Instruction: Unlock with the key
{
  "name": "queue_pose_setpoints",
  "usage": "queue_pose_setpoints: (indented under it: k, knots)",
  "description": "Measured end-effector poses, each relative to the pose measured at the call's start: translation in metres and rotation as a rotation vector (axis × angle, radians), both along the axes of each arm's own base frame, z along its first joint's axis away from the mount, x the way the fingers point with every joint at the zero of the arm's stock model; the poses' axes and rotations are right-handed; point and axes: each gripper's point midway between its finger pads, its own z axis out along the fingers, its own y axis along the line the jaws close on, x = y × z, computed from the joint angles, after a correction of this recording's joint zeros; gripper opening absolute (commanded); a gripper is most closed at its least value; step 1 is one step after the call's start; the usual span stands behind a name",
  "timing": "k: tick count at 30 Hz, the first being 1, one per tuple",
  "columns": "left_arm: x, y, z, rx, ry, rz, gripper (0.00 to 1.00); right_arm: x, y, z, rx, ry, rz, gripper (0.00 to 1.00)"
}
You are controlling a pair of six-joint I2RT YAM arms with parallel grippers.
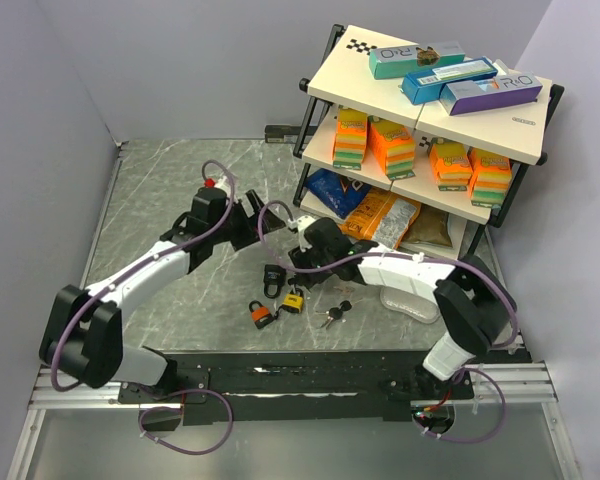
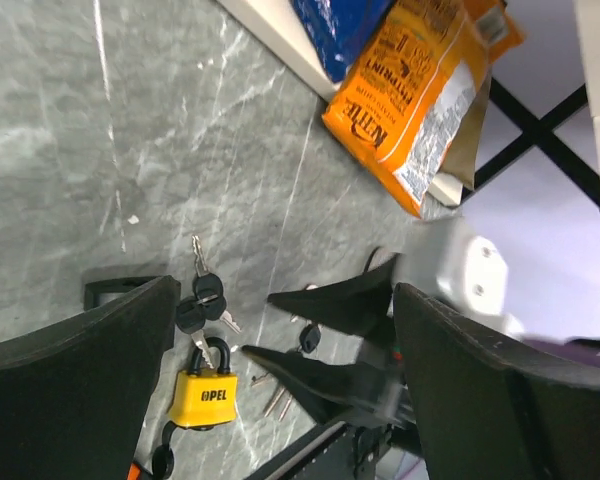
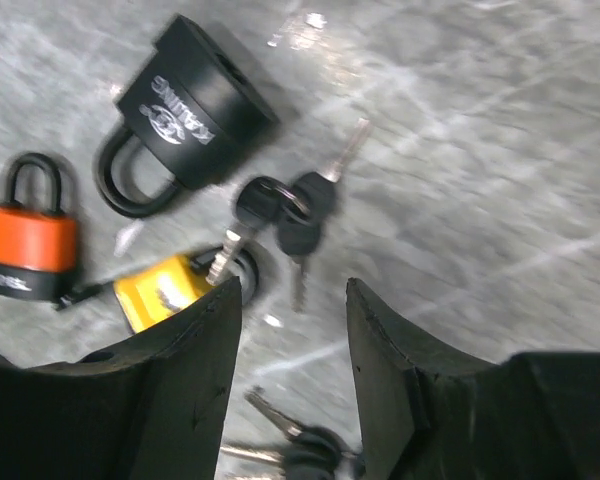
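Three padlocks lie on the marble table (image 1: 150, 210): a black one (image 3: 190, 100), an orange one (image 3: 30, 245) and a yellow one (image 3: 160, 290). A bunch of black-headed keys (image 3: 285, 210) lies by the yellow padlock (image 2: 203, 395), one key blade resting across its shackle. A second key bunch (image 3: 305, 445) lies closer to the arm bases. My right gripper (image 3: 292, 290) hovers open just over the keys, holding nothing. My left gripper (image 2: 285, 295) stands wide open above and behind, looking down on the right gripper's fingers (image 2: 330, 300).
A black-framed shelf rack (image 1: 430, 110) with boxes and snack bags stands at the back right. An orange chip bag (image 2: 410, 100) leans on its lowest shelf, close to both grippers. Grey walls close the left and back sides.
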Motion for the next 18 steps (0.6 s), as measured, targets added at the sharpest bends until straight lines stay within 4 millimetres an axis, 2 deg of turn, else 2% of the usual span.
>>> queue_pose_setpoints:
  k: [4, 9, 12, 18]
  knots:
    - [-0.002, 0.011, 0.008, 0.011, -0.021, 0.031, 0.96, -0.001, 0.015, -0.006, 0.039, 0.076, -0.025, 0.53]
    - [-0.009, 0.021, 0.001, 0.048, 0.003, 0.033, 0.97, -0.003, 0.026, -0.012, 0.088, 0.168, -0.08, 0.52]
    - [-0.013, 0.024, 0.002, 0.062, -0.001, 0.025, 0.97, -0.002, 0.023, -0.013, 0.124, 0.226, -0.136, 0.52]
    - [-0.017, 0.025, 0.011, 0.074, -0.047, -0.007, 0.98, 0.015, 0.011, -0.013, 0.201, 0.286, -0.25, 0.49]
